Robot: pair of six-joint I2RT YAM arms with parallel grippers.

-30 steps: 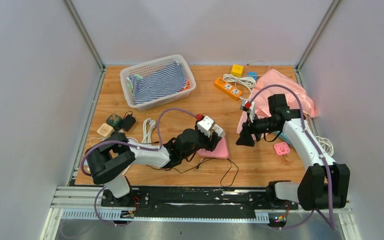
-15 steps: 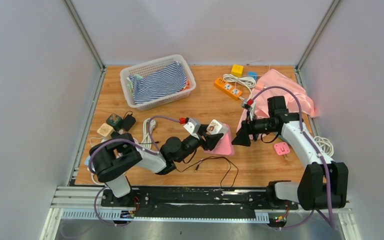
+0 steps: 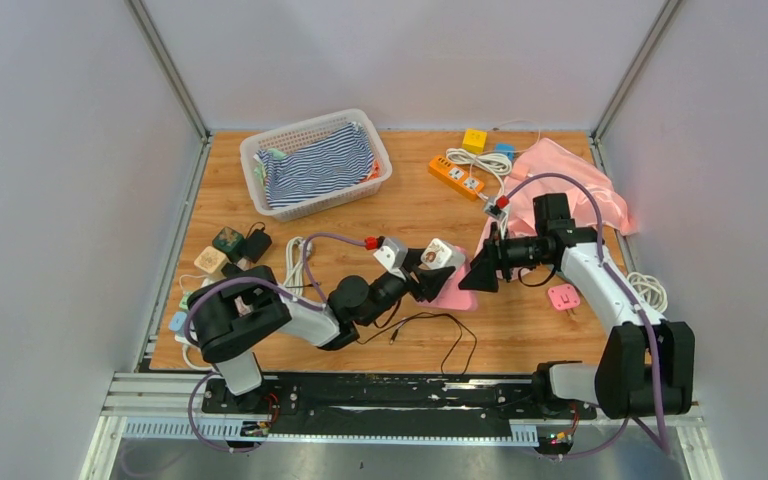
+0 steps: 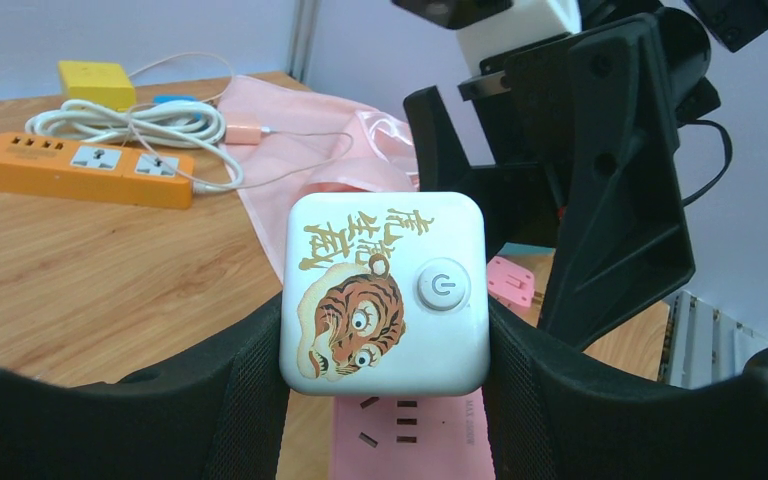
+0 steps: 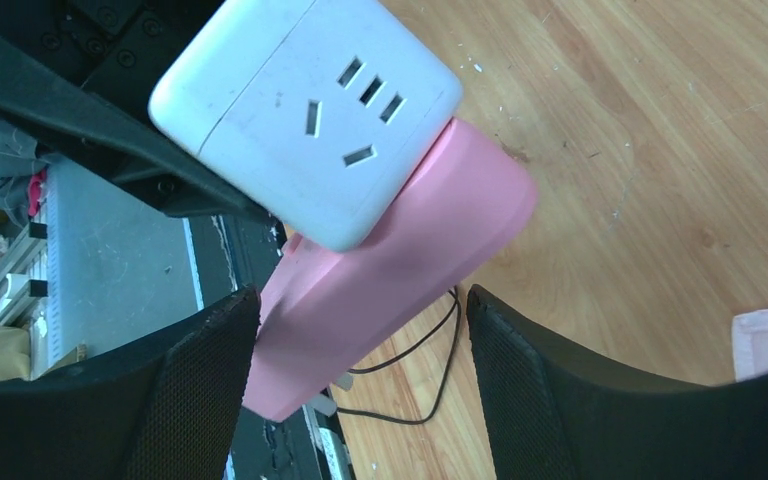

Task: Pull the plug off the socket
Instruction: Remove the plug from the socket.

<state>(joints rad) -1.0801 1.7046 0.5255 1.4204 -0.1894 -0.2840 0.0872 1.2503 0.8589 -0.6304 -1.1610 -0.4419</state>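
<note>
**Right gripper (image 5: 360,300) is opening around socket (image 5: 400,270)**

Left gripper (image 4: 384,385) is clamping the plug (image 4: 384,292), now raised w/ socket hanging below. Right gripper is coming closer, jaws widening, empty (not gripping yet). Plug is still sitting in, so pull comes next.

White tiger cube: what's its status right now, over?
Left tool clamped on white cube. Right tool open, straddling pink socket. Cube seated on socket. Black cable trailing nearby.

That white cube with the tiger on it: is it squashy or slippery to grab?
The white cube looks like hard, glossy plastic, so probably stiff and slippery; the textured pads gripping it likely help. Flat sides suggest it won't roll. It seems plugged into the pink strip, which may drag along.
</note>
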